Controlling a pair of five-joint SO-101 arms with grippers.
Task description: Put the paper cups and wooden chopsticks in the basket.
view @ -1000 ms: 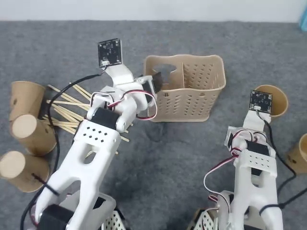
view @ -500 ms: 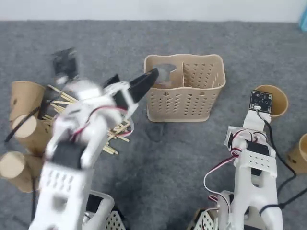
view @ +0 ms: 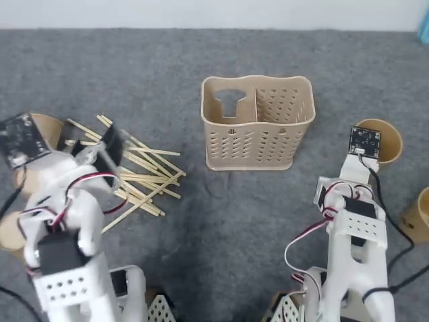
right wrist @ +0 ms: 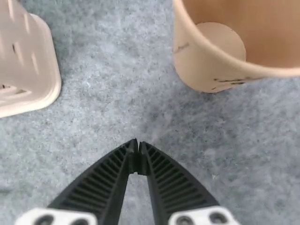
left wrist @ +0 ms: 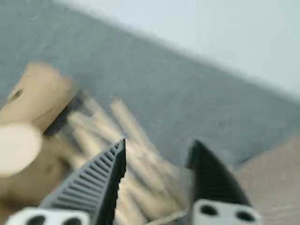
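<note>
The left gripper (left wrist: 159,143) hangs with its jaws wide apart and empty over the wooden chopsticks (view: 144,174), which are heaped at the basket's (view: 255,144) 8 o'clock. The right gripper (right wrist: 136,143), pressed together on nothing, sits near a paper cup (right wrist: 211,56) at the basket's 3 o'clock.

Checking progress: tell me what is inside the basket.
Nothing shows inside the basket: both compartments present bare inner walls, and nothing rises above the rim. The near wall hides the floor of each compartment, so something lying low cannot be ruled out.
</note>
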